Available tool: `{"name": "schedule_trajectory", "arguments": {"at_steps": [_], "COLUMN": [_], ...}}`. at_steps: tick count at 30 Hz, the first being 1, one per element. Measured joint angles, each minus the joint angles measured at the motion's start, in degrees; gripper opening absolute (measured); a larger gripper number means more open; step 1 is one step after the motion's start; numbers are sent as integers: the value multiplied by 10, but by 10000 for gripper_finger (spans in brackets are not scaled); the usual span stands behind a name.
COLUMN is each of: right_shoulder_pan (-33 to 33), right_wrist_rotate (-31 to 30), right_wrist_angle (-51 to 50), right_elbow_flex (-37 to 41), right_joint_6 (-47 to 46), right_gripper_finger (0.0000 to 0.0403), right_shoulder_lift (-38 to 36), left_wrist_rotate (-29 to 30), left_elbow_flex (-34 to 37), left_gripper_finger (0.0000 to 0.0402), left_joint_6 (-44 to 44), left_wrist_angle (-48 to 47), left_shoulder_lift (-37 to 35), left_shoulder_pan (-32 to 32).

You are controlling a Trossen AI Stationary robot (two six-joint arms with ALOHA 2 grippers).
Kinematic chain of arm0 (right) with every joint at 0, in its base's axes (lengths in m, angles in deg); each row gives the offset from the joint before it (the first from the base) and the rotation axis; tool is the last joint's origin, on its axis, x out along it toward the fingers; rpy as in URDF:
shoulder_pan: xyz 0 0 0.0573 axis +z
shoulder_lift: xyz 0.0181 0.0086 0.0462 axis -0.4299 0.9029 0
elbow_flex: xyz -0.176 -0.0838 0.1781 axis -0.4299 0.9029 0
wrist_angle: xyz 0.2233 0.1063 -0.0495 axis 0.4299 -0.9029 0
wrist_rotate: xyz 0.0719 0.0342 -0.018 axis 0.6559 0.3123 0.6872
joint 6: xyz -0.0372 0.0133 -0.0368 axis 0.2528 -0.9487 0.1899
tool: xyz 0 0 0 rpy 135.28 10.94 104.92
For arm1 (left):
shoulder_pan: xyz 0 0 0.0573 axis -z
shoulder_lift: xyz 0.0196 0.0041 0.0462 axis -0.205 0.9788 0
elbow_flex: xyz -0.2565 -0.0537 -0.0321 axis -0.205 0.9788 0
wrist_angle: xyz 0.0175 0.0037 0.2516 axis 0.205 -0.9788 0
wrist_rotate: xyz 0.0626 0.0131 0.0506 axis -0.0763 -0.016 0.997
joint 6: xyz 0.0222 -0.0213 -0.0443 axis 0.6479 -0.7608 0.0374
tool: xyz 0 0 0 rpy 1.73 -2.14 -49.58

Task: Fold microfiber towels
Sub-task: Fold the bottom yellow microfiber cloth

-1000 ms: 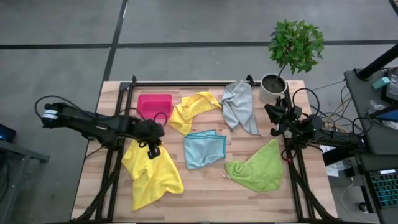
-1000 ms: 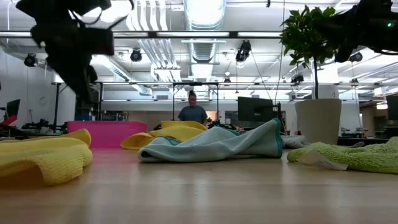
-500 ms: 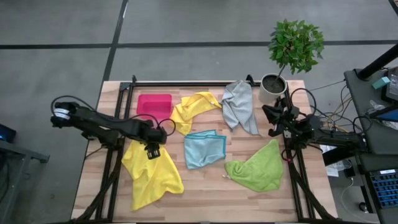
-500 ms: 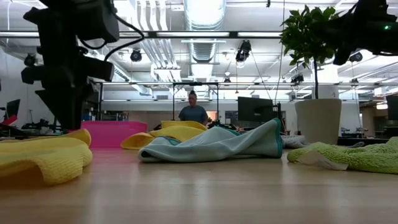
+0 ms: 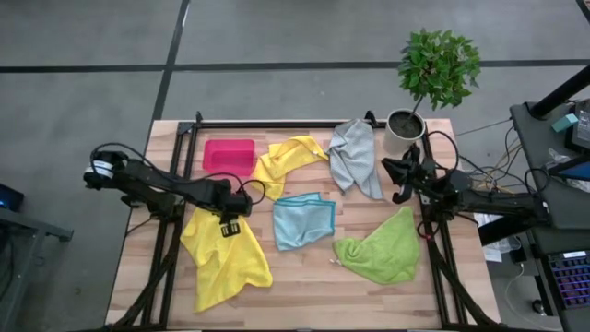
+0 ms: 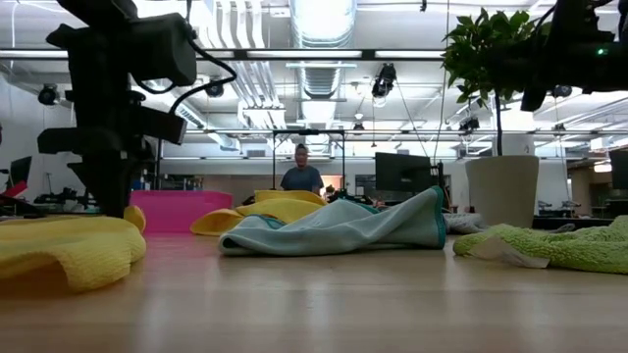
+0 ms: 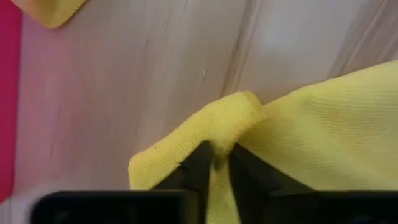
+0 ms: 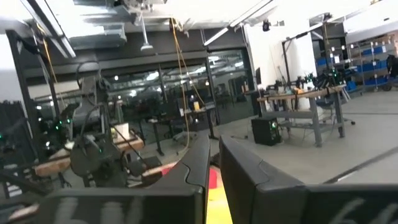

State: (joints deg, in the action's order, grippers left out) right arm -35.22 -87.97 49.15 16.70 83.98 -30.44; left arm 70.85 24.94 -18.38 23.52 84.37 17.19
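Note:
Several microfiber towels lie crumpled on the wooden table (image 5: 304, 277). A large yellow one (image 5: 226, 258) is at the near left and a second yellow one (image 5: 288, 159) lies farther back. The others are a light blue one (image 5: 304, 219), a grey one (image 5: 355, 157) and a lime green one (image 5: 380, 247). My left gripper (image 5: 230, 225) points down at the large yellow towel's far edge and is shut on it. My right gripper (image 5: 391, 181) hangs shut above the table's right side, beside the grey towel, holding nothing. My left gripper pinches a small raised ridge of the yellow towel (image 7: 229, 127) between its two fingers (image 7: 198, 163), near the towel's far edge. The fingers come from above, pointing steeply down. The rest of the towel (image 6: 69, 250) lies slack on the table.
A pink-red bin (image 5: 229, 155) stands at the far left, just beyond my left gripper. A potted plant (image 5: 406, 129) stands at the far right corner, close to my right arm. Bare wood shows along the near edge between the yellow and green towels.
My left gripper has sunk onto the far edge of the large yellow towel, tipping to point more steeply down, and now has a ridge of the cloth between its fingers. The towels lie as before.

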Motion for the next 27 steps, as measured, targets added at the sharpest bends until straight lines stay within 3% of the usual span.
{"name": "schedule_trajectory", "arguments": {"at_steps": [15,27], "right_shoulder_pan": [0,21], "right_wrist_rotate": [12,46], "right_wrist_angle": [89,87], "right_elbow_flex": [-4,-114], "right_joint_6": [6,123], "right_gripper_finger": [28,28], "right_shoulder_lift": [90,227], "left_wrist_rotate": [13,62], "left_elbow_flex": [-36,-105], "left_gripper_finger": [0,0], "left_joint_6": [-31,-51], "left_wrist_angle": [3,59], "left_shoulder_lift": [-97,-155], "left_shoulder_pan": [1,0]}}
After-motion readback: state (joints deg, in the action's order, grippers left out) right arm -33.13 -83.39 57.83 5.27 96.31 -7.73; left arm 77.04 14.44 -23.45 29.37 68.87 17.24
